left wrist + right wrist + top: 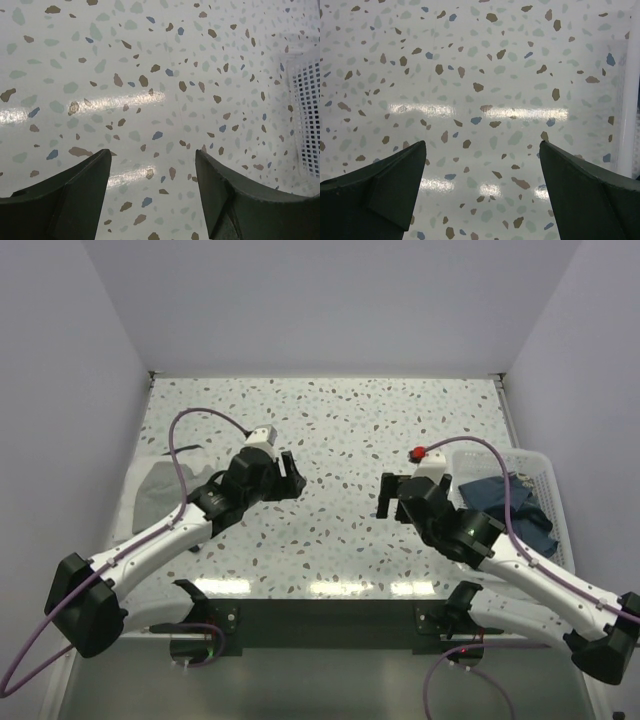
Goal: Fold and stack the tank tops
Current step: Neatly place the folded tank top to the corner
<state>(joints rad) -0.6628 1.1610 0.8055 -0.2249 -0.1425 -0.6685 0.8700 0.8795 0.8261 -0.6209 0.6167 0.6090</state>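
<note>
A light grey tank top (157, 486) lies crumpled at the table's left edge, partly hidden under my left arm. My left gripper (293, 473) hovers over the bare middle-left of the table, well to the right of that cloth. Its jaws stand open with nothing between them (152, 154). My right gripper (387, 496) hangs over the middle-right of the table, just left of the basket, and is open and empty too (482, 145). Both wrist views show only speckled tabletop between the fingers.
A white plastic lattice basket (546, 478) stands at the right edge with dark blue cloth (505, 502) heaped inside. Its wall shows at the right of the left wrist view (307, 120) and its rim in the right wrist view (633, 100). The speckled table (340, 420) has walls behind and beside it.
</note>
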